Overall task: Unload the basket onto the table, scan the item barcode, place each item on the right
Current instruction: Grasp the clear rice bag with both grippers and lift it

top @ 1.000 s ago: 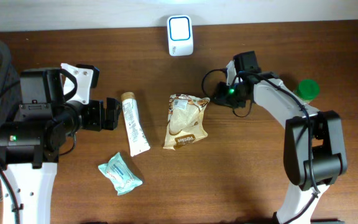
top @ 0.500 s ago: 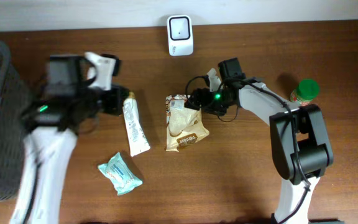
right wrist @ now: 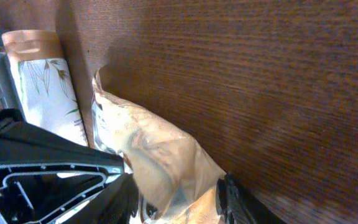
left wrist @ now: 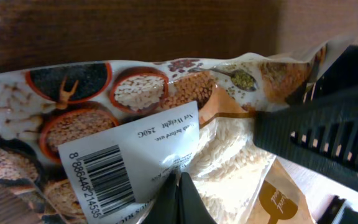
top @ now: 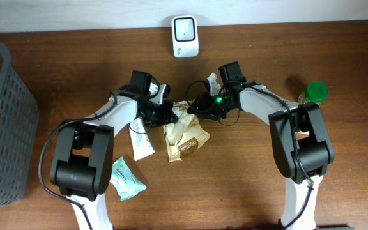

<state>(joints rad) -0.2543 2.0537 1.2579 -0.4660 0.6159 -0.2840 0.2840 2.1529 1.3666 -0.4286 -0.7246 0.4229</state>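
Changed in the last second: the left hand (top: pixel 165 115) swung in from the left, where it hung wide open, and is now pinched shut at the pouch's (top: pixel 185 137) far-left edge; can't tell if film is caught. The right hand (top: pixel 197 105) came in too and is closing around the far-right corner, not yet gripping it. The pouch sits mid-counter (top: pixel 248 185), crumpled and skewed. Likely a two-handed lift toward the scanner (top: pixel 184 29) at the far edge. The barcode (left wrist: pixel 101 174) shows in the left wrist view.

Counts: two hands, one pouch, one scanner, one tube (top: pixel 140 144), one teal packet (top: pixel 128 180), one green-lidded jar (top: pixel 314 92), one basket (top: pixel 5 96).
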